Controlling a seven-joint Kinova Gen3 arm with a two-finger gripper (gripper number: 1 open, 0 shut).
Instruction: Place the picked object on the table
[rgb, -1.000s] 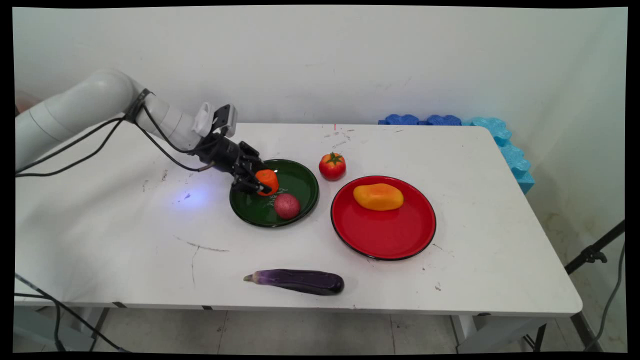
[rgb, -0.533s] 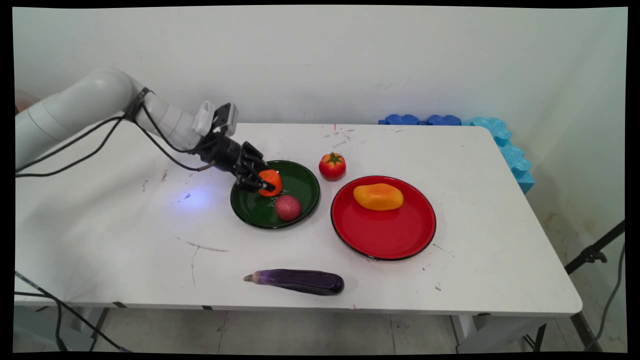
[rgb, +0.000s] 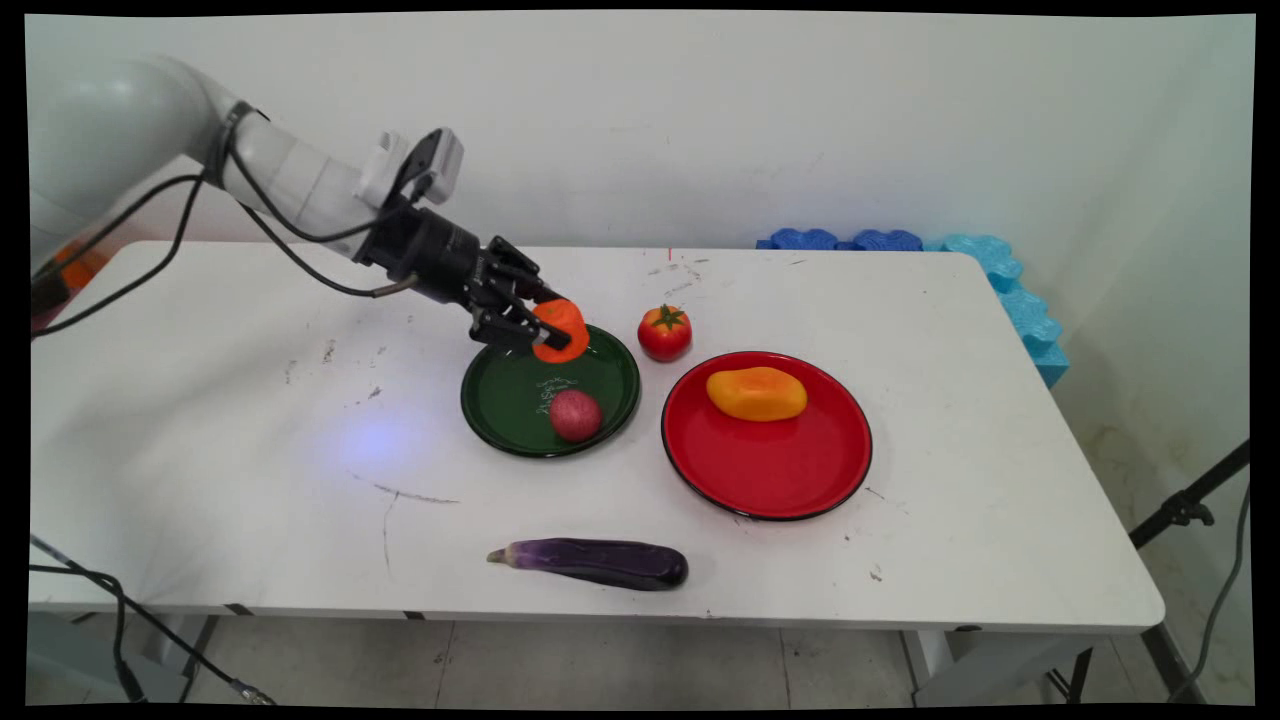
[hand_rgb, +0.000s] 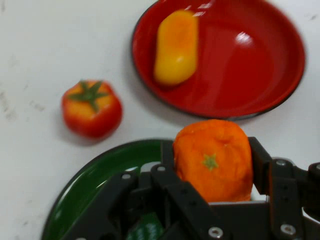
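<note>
Evidently the black two-finger gripper (hand_rgb: 214, 172) clamps a light, rigid-looking orange plastic tangerine (rgb: 560, 328) by its sides, above the round green plate (rgb: 500, 420).

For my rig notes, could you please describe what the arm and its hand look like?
The arm is glossy white with rounded tubular links; thin black cables hang along it. A white camera bracket sits at the wrist. The hand is black, with a bolted linkage and two fingers.

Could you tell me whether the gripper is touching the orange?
Touching: the hand view shows the gripper with a finger pressed against each side of the orange.
</note>
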